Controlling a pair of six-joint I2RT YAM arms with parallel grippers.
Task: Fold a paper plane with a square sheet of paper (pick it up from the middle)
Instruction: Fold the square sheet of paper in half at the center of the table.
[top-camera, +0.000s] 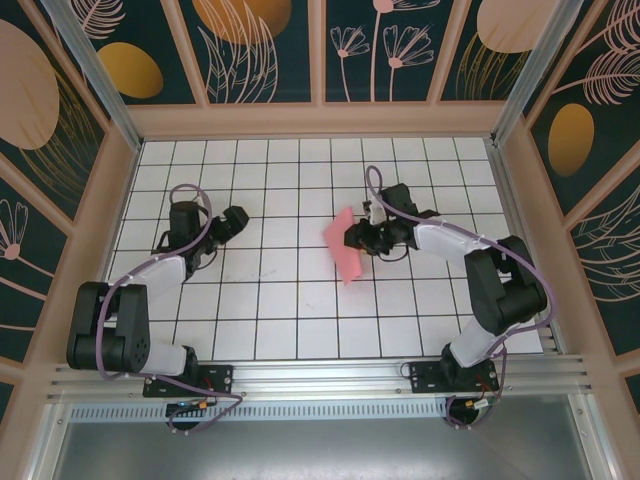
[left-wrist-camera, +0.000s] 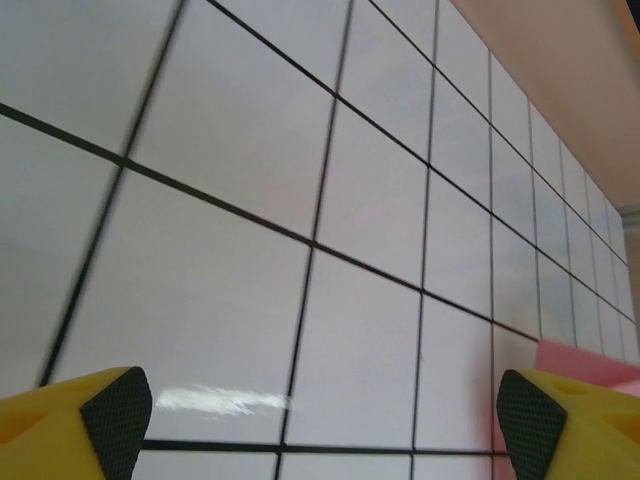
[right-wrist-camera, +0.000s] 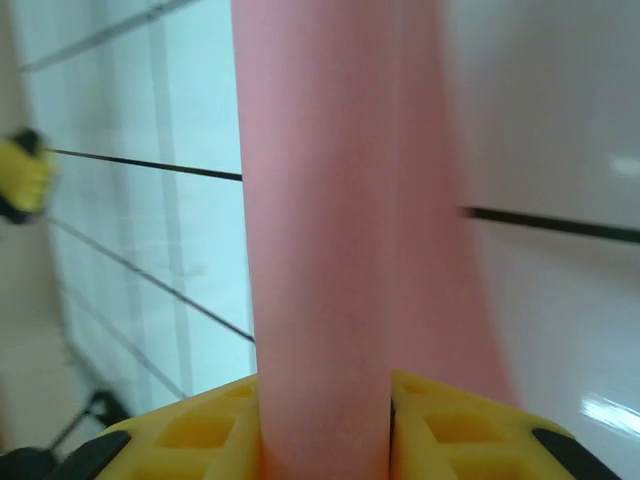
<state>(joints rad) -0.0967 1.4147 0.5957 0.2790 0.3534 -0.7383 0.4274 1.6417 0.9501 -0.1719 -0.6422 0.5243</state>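
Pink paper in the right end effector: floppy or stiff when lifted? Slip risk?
Probably floppy: the pink paper is thin and pinched at one spot by the right end effector, so its free parts may droop or curl. Likely very light; a quick swing could make it flutter. Slip seems possible, as its surface looks smooth.

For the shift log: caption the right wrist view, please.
Right gripper shut on the pink paper, white grid table behind.
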